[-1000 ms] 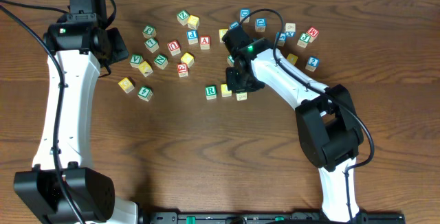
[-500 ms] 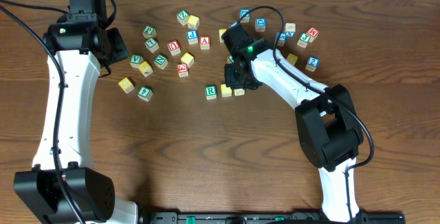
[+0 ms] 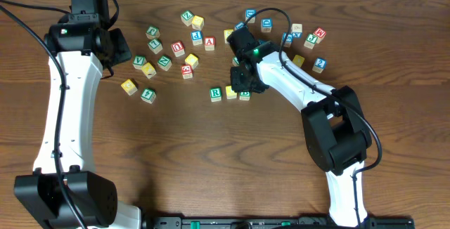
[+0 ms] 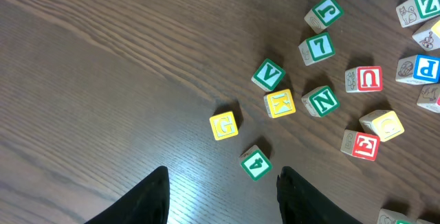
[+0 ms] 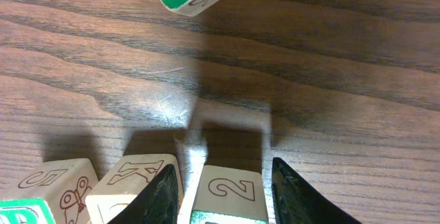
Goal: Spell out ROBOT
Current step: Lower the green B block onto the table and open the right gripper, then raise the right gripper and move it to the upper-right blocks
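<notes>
At the table's (image 3: 211,159) ten o'clock, our left gripper (image 4: 223,177) hangs with fingers apart and a 4 cube (image 4: 256,163) lies just ahead of them. Near centre we see a row: R (image 3: 216,93), a yellow cube (image 3: 230,93) at its three o'clock, then B (image 3: 244,94), side by side. Our right gripper (image 5: 223,172) straddles B, its fingers standing slightly off the cube's sides.

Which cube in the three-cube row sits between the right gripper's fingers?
The green-framed wooden cube at the end opposite the green-framed R cube; its side shows 2.
</notes>
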Robot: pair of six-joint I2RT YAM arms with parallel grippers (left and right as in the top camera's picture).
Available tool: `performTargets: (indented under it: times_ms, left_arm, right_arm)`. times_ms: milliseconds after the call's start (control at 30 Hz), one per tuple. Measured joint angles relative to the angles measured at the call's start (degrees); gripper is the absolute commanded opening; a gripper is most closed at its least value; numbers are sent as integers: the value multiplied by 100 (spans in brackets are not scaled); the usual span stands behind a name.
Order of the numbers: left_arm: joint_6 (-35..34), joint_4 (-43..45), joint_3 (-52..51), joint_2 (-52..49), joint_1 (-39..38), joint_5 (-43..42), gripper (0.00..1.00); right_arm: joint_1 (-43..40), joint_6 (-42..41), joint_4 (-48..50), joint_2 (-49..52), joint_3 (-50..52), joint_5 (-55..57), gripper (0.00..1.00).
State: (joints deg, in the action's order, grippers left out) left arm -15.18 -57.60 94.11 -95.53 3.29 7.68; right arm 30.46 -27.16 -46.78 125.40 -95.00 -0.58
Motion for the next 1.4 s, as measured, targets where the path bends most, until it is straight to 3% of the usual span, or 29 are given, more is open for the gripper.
performTargets:
  times_ms: [300, 600, 800, 1200, 1400]
  left_arm:
    - [0, 0, 0, 0, 0, 0, 50]
    - [-50, 0, 0, 0, 0, -4, 50]
    - [-118, 0, 0, 0, 0, -140, 50]
    - [-133, 0, 0, 0, -2, -501, 50]
    - [-133, 48, 0, -7, -61, -544, 50]
  right_arm:
    - [-94, 0, 17, -11, -90, 0, 43]
    - [-328, 70, 0, -957, -142, 9, 52]
    - [-437, 129, -66, -1447, -199, -33, 53]
    - [-699, 282, -332, -1482, -260, -350, 56]
    - [-863, 525, -702, -1482, -848, -404, 58]
